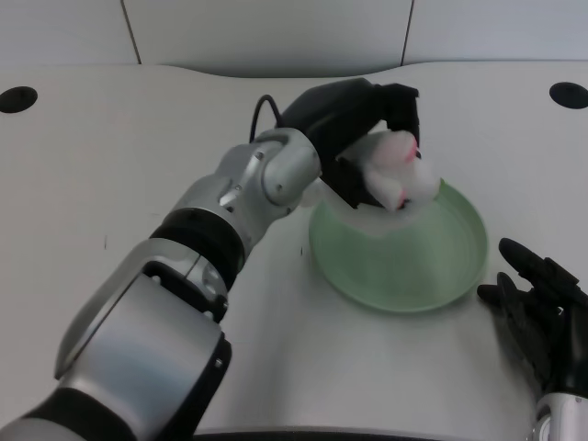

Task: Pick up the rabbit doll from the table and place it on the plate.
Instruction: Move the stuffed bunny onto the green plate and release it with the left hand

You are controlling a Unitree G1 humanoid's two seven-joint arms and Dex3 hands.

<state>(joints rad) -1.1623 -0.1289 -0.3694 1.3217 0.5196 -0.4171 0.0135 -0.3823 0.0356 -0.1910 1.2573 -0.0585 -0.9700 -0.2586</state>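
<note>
A white and pink rabbit doll is held in my left hand, whose black fingers wrap over its top and left side. The doll hangs just above the far part of a pale green plate that lies on the white table, right of centre. Whether the doll touches the plate's rim I cannot tell. My silver left forearm reaches in from the lower left.
My right hand rests on the table just beyond the plate's right edge. Two dark round holes sit in the table near its far left and far right corners. A black cable loops behind the left wrist.
</note>
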